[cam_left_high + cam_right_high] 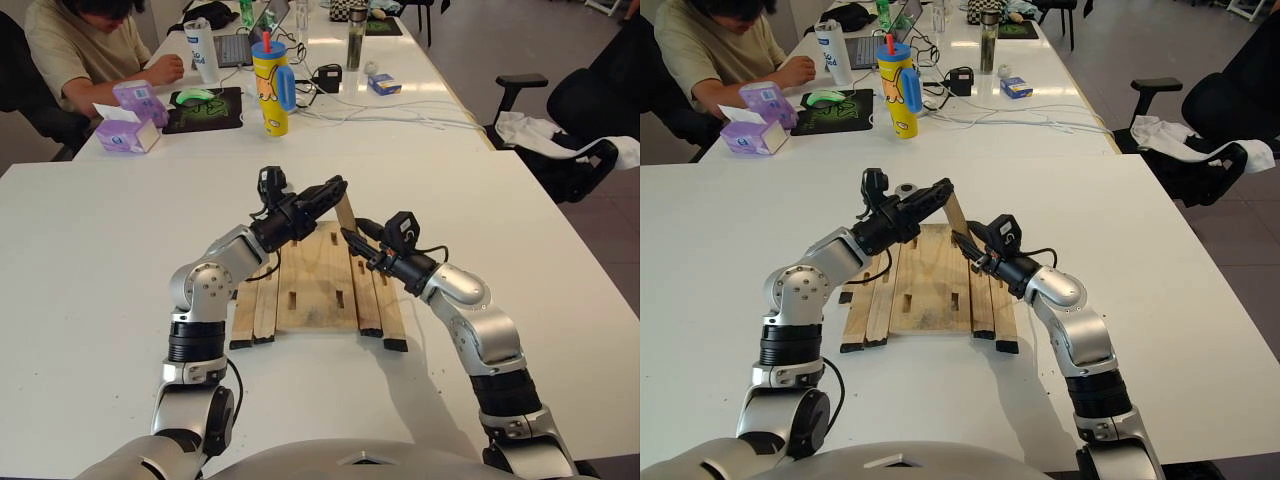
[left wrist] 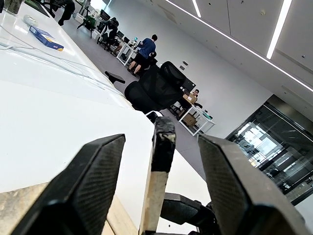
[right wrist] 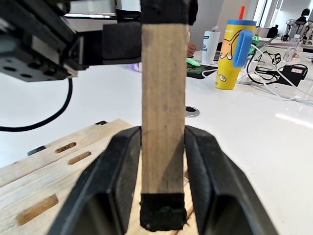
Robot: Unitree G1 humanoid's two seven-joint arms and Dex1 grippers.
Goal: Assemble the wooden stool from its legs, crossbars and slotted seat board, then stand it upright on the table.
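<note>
The slotted seat board [image 1: 315,285] lies flat in the middle of the white table. Above its far edge a wooden leg [image 1: 347,214] with black end caps stands tilted, its top leaning away from me. My right gripper [image 1: 353,238] is shut on the leg's lower part; the right wrist view shows both fingers [image 3: 120,166] pressed against the leg [image 3: 164,93]. My left gripper [image 1: 336,190] is open around the leg's upper end. In the left wrist view the leg [image 2: 157,176] stands between the fingers [image 2: 93,181] with gaps on both sides.
Loose wooden bars lie along the board's left side [image 1: 254,300] and right side [image 1: 382,300]. A second table behind holds a yellow cup [image 1: 270,90], a tissue box [image 1: 128,135] and cables. An office chair [image 1: 580,150] stands at the right.
</note>
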